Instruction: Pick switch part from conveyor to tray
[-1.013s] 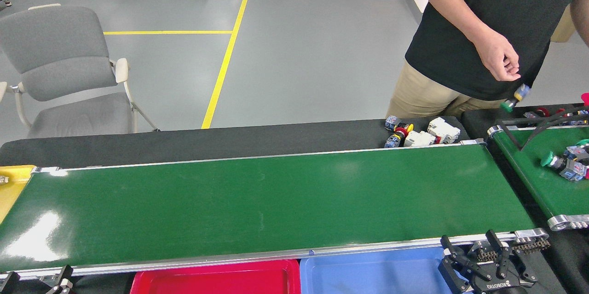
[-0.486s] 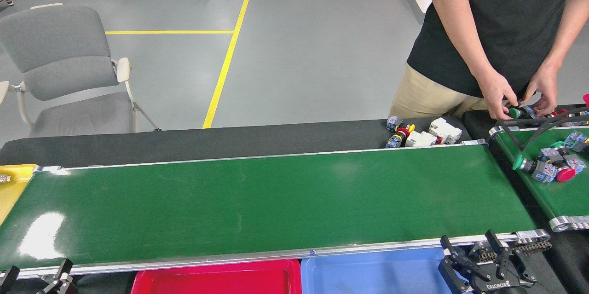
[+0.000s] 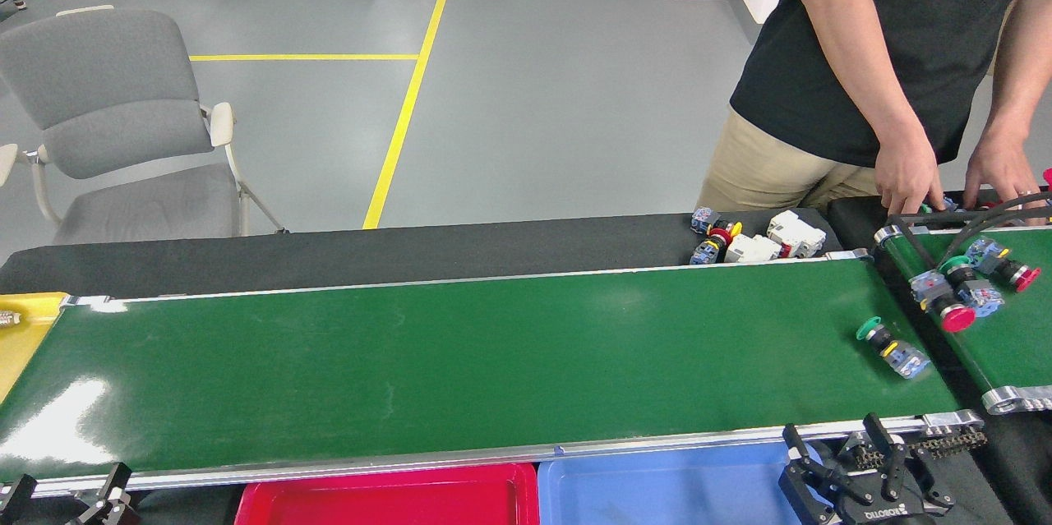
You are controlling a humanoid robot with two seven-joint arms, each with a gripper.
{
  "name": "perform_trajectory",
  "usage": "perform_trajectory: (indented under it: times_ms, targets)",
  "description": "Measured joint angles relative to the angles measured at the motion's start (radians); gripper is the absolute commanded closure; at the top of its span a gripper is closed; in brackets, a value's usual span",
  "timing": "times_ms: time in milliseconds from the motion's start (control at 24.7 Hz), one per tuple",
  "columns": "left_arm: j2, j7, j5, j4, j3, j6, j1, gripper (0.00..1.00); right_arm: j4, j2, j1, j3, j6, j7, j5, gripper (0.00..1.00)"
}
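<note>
— Switch part (image 3: 892, 347) with the green cap: where does it lie?

— On the conveyor (image 3: 460, 369), at its right end, close to the near rail. Nothing else rides on that belt.

— Which arm is nearer?

— The right one, clearly. The right gripper (image 3: 855, 459) sits just below the near rail, over the corner of the blue tray (image 3: 657, 492). The part lies up and slightly to the right of its fingers (image 3: 879, 435), across the rail. The left gripper (image 3: 70, 492) is at the far left corner, well apart from it.

— What are the fingers doing?

— On the right, spread and empty. On the left only the dark tips show; I cannot tell whether they are parted or closed.

— How is the part turned?

— It lies on its side. Its long axis runs diagonally: green cap toward the upper left, blue-grey block toward the lower right, nearer the rail.

— So the grasp?

— I judge the fingers should close across the narrow body, square to that diagonal, which calls for a wrist turn. More switches lie on the smaller belt (image 3: 998, 328) to the right, where a person's hands (image 3: 908, 180) are busy.
</note>
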Motion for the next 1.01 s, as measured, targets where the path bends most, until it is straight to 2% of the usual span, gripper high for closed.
perform_trajectory:
  times_ms: [203,567,689,1013]
  targets:
    - [0.0,0.0,-0.001,0.001,-0.001,-0.001,0.001,0.0,0.011,0.0,-0.018,-0.005,0.006,-0.003,-0.003,0.01]
    - [0.0,0.0,-0.004,0.001,-0.006,-0.004,0.004,0.0,0.177,-0.035,-0.156,-0.039,0.013,0.045,-0.009,0.01]
    - [0.0,0.0,-0.004,0.003,-0.006,-0.013,0.004,0.0,0.23,-0.074,-0.208,-0.039,0.013,0.052,-0.009,0.01]
    - [0.0,0.0,-0.005,0.01,-0.026,-0.019,-0.006,0.0,0.304,-0.081,-0.261,-0.014,0.014,0.057,0.002,0.01]
